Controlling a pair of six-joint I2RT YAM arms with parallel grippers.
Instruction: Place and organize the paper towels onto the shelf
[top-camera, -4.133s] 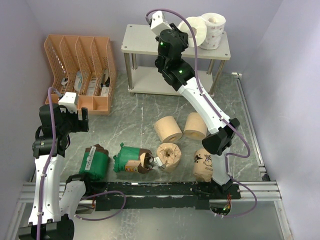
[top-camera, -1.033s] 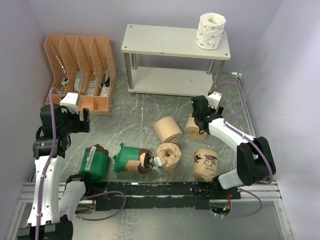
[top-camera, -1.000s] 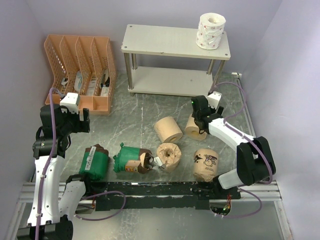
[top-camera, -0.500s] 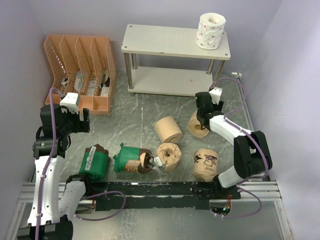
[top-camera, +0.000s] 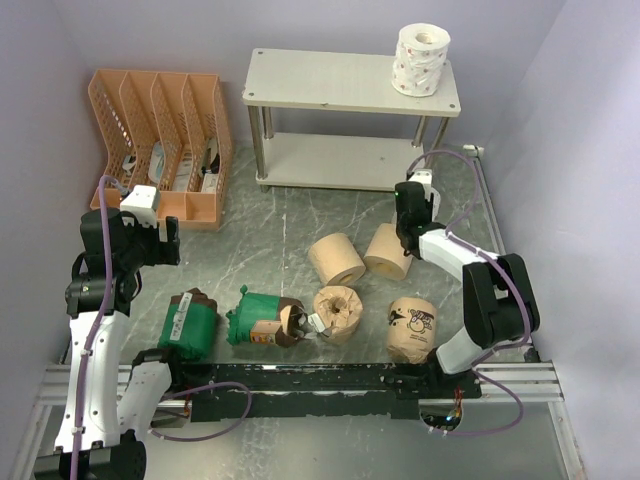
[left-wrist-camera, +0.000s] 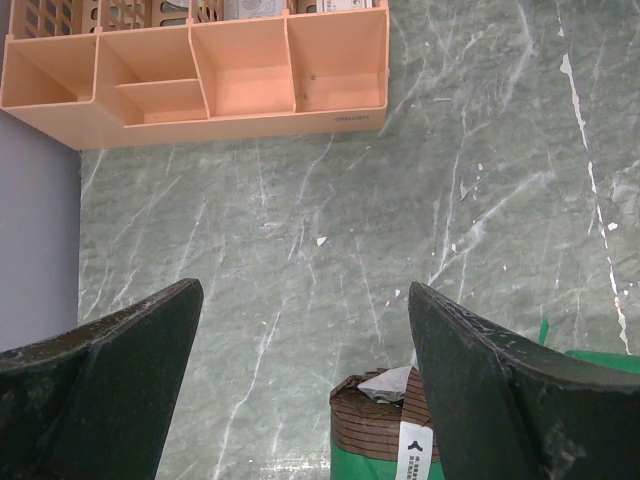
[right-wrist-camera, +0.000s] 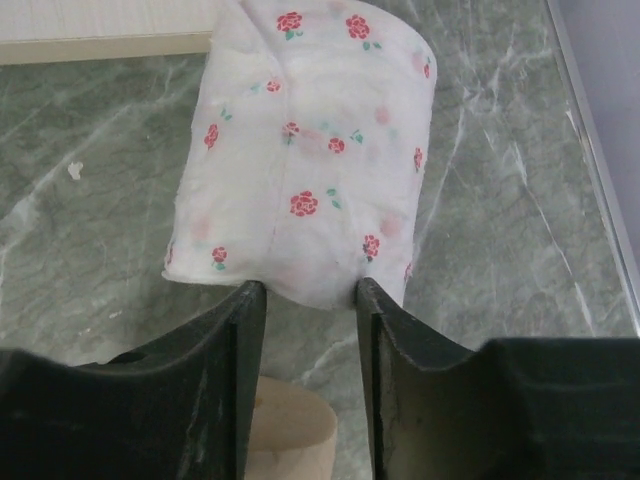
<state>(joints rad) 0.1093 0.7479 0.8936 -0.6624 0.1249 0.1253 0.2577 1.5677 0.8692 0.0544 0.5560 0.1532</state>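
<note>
The shelf (top-camera: 330, 82) stands at the back with one white red-specked roll (top-camera: 421, 60) upright on its top board, right end. A second white flowered roll (right-wrist-camera: 305, 150) lies on the floor by the lower board's edge; it is hidden in the top view. My right gripper (right-wrist-camera: 305, 292) (top-camera: 406, 212) is low, its jaws partly apart, with the tips touching that roll's near edge and a tan roll (right-wrist-camera: 290, 435) below them. My left gripper (left-wrist-camera: 302, 300) (top-camera: 150, 238) is open above a green-wrapped roll (left-wrist-camera: 400, 435) (top-camera: 188, 322).
On the floor are tan rolls (top-camera: 336, 258) (top-camera: 388, 250) (top-camera: 338, 312), a brown cartoon-print roll (top-camera: 412, 327) and a second green roll (top-camera: 258, 318). The orange file organizer (top-camera: 165, 140) (left-wrist-camera: 200, 80) stands at the back left. A metal rail (top-camera: 505, 260) runs along the right edge.
Four seconds ago my right gripper was up at the shelf top beside two white rolls. Within the last second it moved from over the tan roll toward the shelf's front right. The left arm is still.
</note>
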